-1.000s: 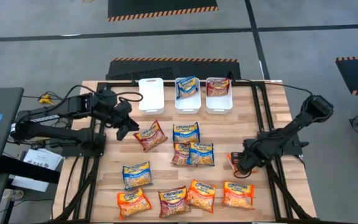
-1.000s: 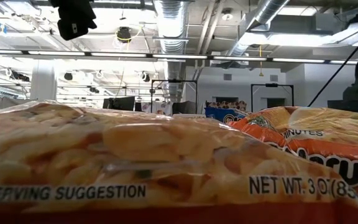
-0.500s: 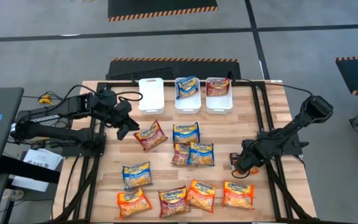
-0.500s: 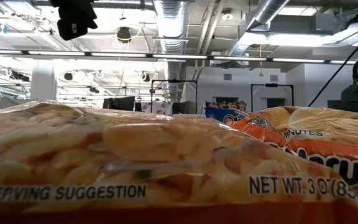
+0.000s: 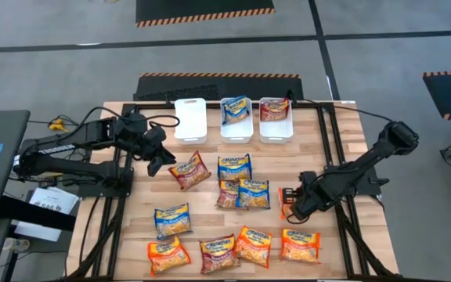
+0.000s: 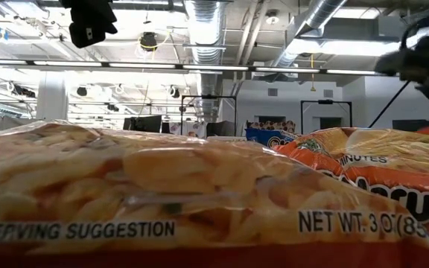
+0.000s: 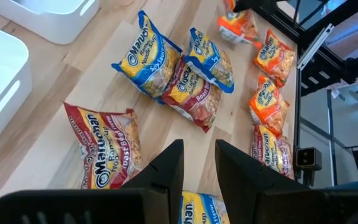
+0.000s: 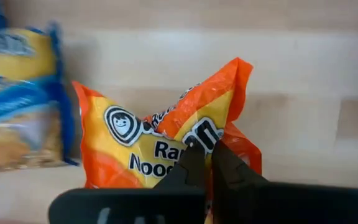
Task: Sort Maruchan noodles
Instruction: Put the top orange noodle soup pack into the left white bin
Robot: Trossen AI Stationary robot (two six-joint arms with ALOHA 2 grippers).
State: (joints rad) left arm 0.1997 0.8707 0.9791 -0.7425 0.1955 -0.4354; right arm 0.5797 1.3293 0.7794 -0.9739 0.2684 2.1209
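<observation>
Since the earlier frame, right gripper (image 5: 290, 201) has lifted, clenched on orange Maruchan packet (image 8: 166, 143); thin pinch could slip. Left gripper (image 7: 199, 163), released, waits.

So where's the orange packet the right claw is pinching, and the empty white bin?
Orange packet (image 8: 160, 140): right wrist view, on its printed front.
Right gripper (image 8: 206, 155): right wrist view, between the fingertips.
Empty white bin (image 5: 189, 119): high view, on its bare floor.

In the low view, most of the tabletop is blocked by a dark red packet (image 6: 147, 201) filling the frame. The orange packet (image 8: 166, 146) held by the right claw (image 8: 205, 163) is partly covered by it, and its lettering is cut short. From above, this packet (image 5: 286, 197) seems mostly hidden.
</observation>
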